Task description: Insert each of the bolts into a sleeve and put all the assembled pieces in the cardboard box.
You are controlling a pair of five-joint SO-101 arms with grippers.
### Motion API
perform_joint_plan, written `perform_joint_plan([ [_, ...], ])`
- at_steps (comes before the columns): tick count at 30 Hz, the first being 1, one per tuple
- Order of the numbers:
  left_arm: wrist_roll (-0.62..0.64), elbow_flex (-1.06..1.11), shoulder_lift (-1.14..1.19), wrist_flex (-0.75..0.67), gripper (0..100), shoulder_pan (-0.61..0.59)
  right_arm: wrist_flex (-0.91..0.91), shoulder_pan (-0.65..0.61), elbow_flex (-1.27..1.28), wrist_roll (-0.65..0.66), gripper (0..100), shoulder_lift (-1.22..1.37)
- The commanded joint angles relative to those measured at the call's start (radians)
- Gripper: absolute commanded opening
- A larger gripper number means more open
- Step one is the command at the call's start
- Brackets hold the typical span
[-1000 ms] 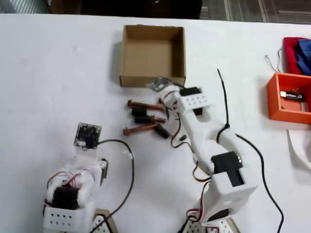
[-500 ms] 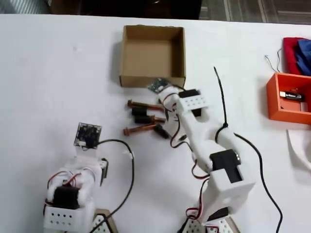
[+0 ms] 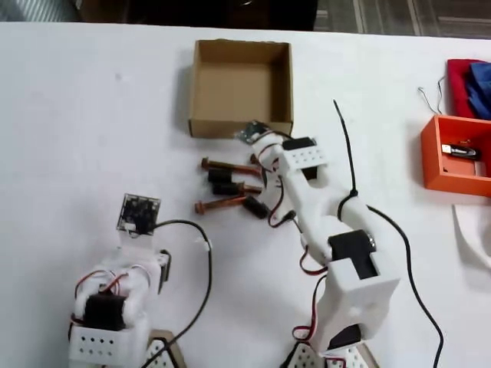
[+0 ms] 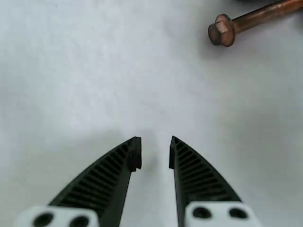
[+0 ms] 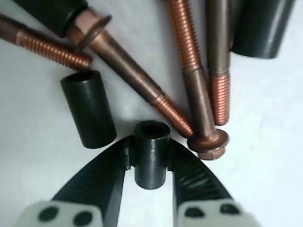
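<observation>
- Right gripper: jaws pressed against both sides of one black sleeve, which is held at the edge of the heap.
- Bolts: copper-coloured, lying loose on the table just in front of the cardboard box. A second sleeve lies just beside the held one.
- Change: over the last second the right arm has shifted slightly at its elbow, and its wrist has stayed over the heap. The parts on the table lie as before.
- Meaning: the grasp looks to be settling, and mating this sleeve with a bolt likely comes next.
- Left gripper: narrow gap, holding nothing, unmoved over bare table, with a bolt head ahead of it.
- Cardboard box: no assembled piece lies in it, so the task is at an early stage.
</observation>
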Motion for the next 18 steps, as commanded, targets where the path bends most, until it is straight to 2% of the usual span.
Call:
perform_joint_plan([
  [1, 0.006, 0.021, -0.015, -0.003, 12, 0.009, 0.015, 0.008, 0.038, -0.002, 2.3, -0.071],
  [5, 0.006, 0.021, -0.015, -0.003, 12, 0.009, 0.028, 0.041, 0.152, -0.029, 2.3, -0.325],
  [11, 0.006, 0.021, -0.015, -0.003, 12, 0.009, 0.133, 0.090, 0.353, -0.026, 2.3, -0.892],
  [15, 0.006, 0.021, -0.015, -0.003, 12, 0.009, 0.242, 0.093, 0.376, -0.026, 2.3, -1.205],
  [18, 0.006, 0.021, -0.015, -0.003, 12, 0.009, 0.315, 0.091, 0.377, -0.026, 2.3, -1.334],
])
